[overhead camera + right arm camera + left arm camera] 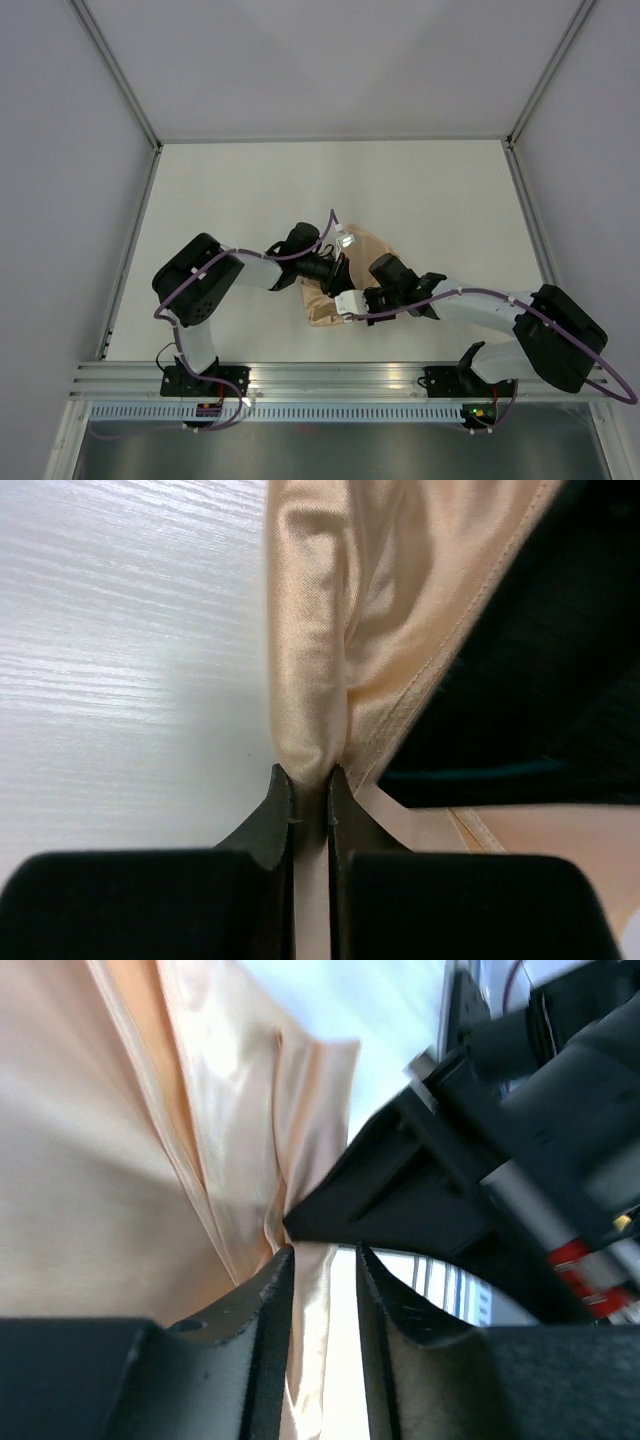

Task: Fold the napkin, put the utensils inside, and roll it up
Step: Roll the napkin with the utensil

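The peach-orange napkin (366, 245) lies bunched at the table's middle, partly under both grippers. My right gripper (307, 772) is shut on a puffed fold of the napkin (310, 630), pinched tight between its fingertips. My left gripper (323, 1252) stands slightly open. A strip of the napkin (100, 1160) hangs in the gap against its left finger (270, 1300), and bright table shows beside the strip. In the top view the left gripper (335, 272) and right gripper (345, 300) meet tip to tip over the cloth. The utensils are out of view.
The right arm's black body (460, 1180) crowds the left wrist view just beyond the left fingers. A dark mass (540, 670) fills the right wrist view's upper right. White table (300, 180) is bounded by metal rails (130, 250) and grey walls.
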You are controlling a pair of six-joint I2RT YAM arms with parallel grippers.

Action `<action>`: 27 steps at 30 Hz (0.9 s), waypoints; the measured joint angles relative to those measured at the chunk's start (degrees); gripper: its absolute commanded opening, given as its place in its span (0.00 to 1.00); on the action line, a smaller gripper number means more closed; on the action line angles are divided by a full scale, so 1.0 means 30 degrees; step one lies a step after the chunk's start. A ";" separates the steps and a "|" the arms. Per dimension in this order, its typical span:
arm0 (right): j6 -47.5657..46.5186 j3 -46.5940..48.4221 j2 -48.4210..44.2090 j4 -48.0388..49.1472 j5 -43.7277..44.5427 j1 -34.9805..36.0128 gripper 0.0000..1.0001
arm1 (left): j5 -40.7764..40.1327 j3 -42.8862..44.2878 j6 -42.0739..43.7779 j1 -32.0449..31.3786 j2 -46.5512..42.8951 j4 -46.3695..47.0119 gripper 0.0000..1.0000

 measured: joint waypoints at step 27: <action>-0.3089 1.6291 1.6458 -1.9205 -1.0010 -0.6550 0.00 | -2.0123 -0.8087 0.5282 -0.2375 -1.5118 0.4408 0.42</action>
